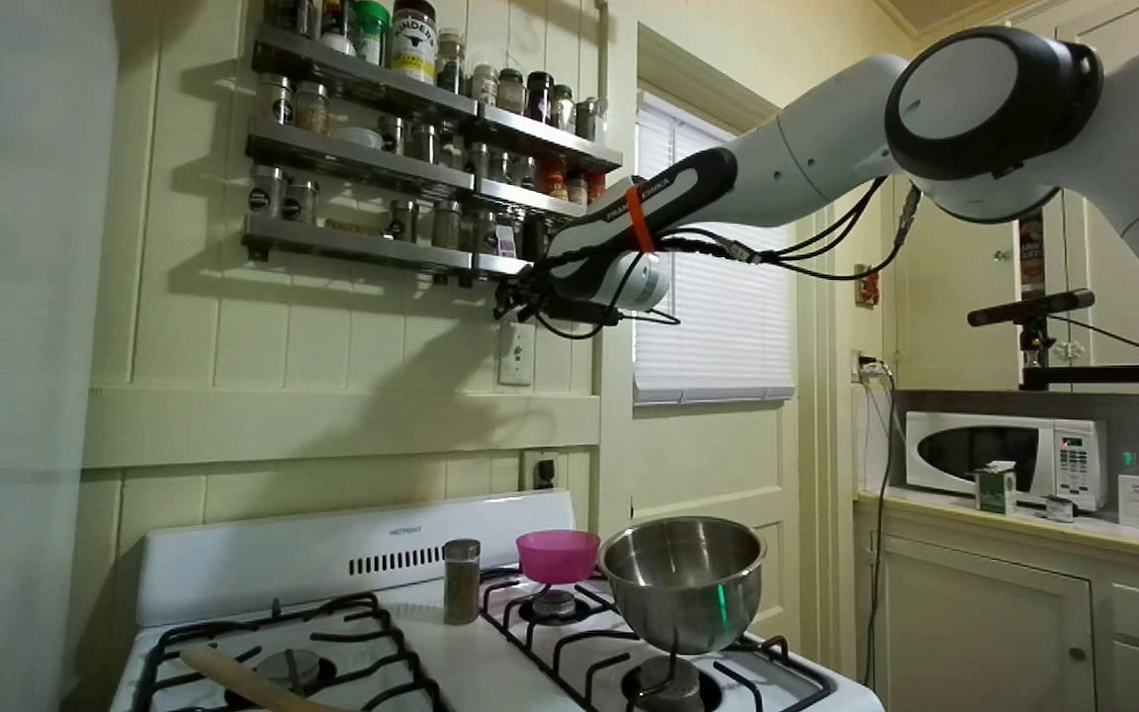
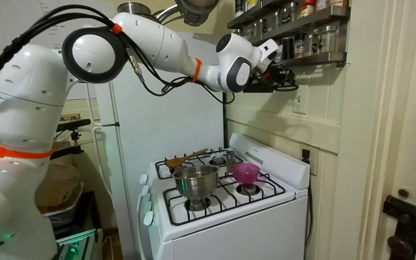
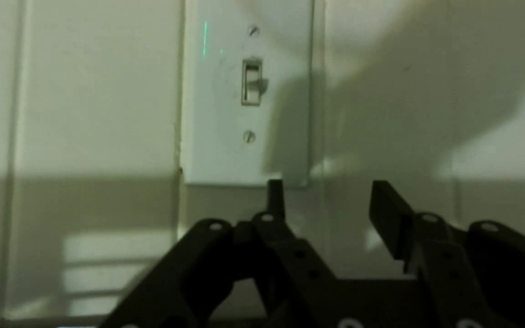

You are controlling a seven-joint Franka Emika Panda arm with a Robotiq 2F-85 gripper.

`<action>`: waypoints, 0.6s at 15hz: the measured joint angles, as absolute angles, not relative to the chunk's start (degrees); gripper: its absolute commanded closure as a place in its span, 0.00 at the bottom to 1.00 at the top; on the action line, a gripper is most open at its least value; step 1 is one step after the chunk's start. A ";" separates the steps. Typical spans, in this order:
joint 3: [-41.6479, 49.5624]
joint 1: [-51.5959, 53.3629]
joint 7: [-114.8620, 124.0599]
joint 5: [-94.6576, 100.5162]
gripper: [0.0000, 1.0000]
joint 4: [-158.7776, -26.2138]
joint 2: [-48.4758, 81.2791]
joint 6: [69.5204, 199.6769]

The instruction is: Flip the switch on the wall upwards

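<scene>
The switch, a pale rectangular plate with a small pale toggle (image 3: 252, 86), fills the upper middle of the wrist view. Its plate also shows in both exterior views (image 1: 516, 354) (image 2: 300, 99). It is fixed on the cream board wall (image 3: 98, 114). My gripper (image 3: 326, 191) is open with nothing between its fingers. In the wrist view the fingers lie below the toggle, one overlapping the plate's edge; in both exterior views the dark gripper (image 1: 518, 297) (image 2: 285, 77) is above the plate, so the wrist picture seems upside down. I see no contact with the toggle.
A metal rack of spice jars (image 1: 362, 163) hangs just above and beside my gripper. A white stove (image 1: 352, 564) stands below, bearing a steel bowl (image 1: 683, 603), a pink bowl (image 1: 558, 559) and a jar (image 1: 462, 583). An outlet with a black plug (image 1: 544, 472) is lower down.
</scene>
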State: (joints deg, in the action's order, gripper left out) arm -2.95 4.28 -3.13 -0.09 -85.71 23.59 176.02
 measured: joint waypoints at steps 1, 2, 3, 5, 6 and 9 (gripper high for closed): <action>-2.95 4.29 -2.28 -0.16 0.06 -86.58 23.03 173.82; -3.00 4.30 -1.48 -0.28 0.01 -87.61 22.28 171.37; -3.02 4.30 -0.79 -0.33 0.00 -88.73 21.43 168.81; -3.48 4.27 0.12 -1.01 0.00 -91.42 19.13 163.58; -3.78 4.29 0.74 -1.35 0.00 -92.86 17.64 160.76; -4.93 4.30 1.86 -3.50 0.00 -97.23 11.41 150.09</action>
State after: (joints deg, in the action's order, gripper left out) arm -4.93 4.30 1.86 -3.50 -97.23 11.41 150.09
